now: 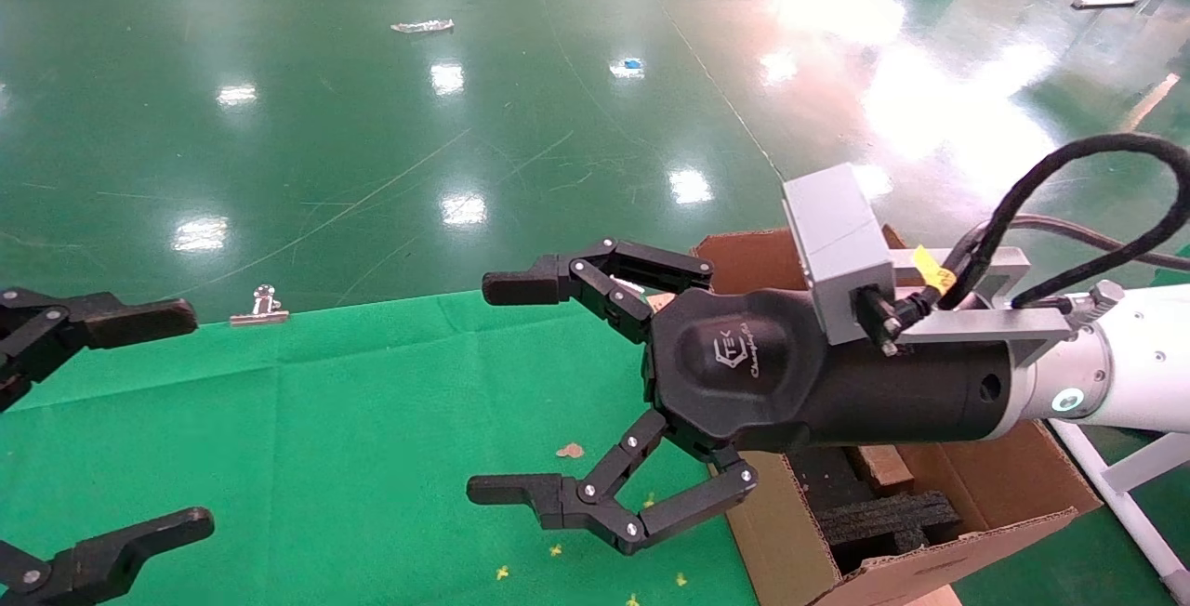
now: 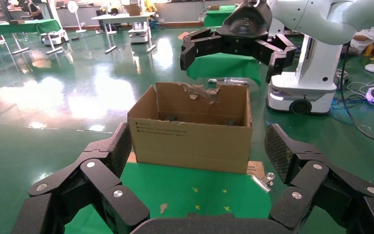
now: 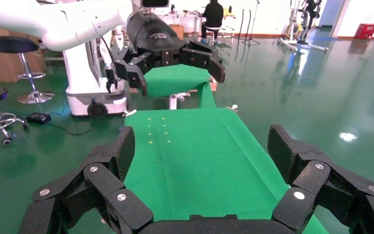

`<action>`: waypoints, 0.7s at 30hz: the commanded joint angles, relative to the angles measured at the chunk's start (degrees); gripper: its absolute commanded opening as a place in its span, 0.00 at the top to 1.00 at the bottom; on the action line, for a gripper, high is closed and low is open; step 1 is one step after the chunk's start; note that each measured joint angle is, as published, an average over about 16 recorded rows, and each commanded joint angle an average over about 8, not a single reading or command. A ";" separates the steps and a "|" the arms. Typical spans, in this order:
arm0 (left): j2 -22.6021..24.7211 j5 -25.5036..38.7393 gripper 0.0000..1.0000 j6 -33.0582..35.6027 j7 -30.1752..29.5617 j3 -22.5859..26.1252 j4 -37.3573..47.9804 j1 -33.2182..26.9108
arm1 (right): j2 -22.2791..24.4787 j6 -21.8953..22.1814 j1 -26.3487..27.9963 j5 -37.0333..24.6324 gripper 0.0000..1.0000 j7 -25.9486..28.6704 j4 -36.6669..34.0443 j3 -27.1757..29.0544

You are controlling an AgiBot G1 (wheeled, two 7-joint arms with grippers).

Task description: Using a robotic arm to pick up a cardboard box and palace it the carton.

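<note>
My right gripper (image 1: 502, 388), black with a grey camera block on a white arm, is open and empty. It hangs over the green table just left of the carton (image 1: 772, 532). The carton is a large brown box with upright flaps, one torn ragged (image 2: 202, 91), at the table's right end. A narrow brown block (image 1: 879, 467), apparently the cardboard box, lies inside it beside black foam (image 1: 883, 518). My left gripper (image 1: 181, 418) is open and empty at the table's left edge. It faces the carton (image 2: 190, 141), and the right gripper (image 2: 233, 46) shows above the carton.
The table is covered in green cloth (image 1: 325, 420) with small yellow marks and a brown scrap (image 1: 569, 450). A metal binder clip (image 1: 262, 306) sits on the far edge, and another (image 2: 263, 180) lies near the carton's corner. Shiny green floor surrounds the table.
</note>
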 commanded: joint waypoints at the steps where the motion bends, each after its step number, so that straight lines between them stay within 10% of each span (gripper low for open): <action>1: 0.00 0.00 0.00 0.00 0.00 0.00 0.00 0.00 | 0.01 0.09 0.38 -0.12 0.00 0.11 -0.11 -0.33; 21: 0.00 0.00 0.00 0.01 0.00 -0.01 0.00 0.00 | 0.13 0.46 1.76 -0.89 0.00 0.47 -0.54 -1.57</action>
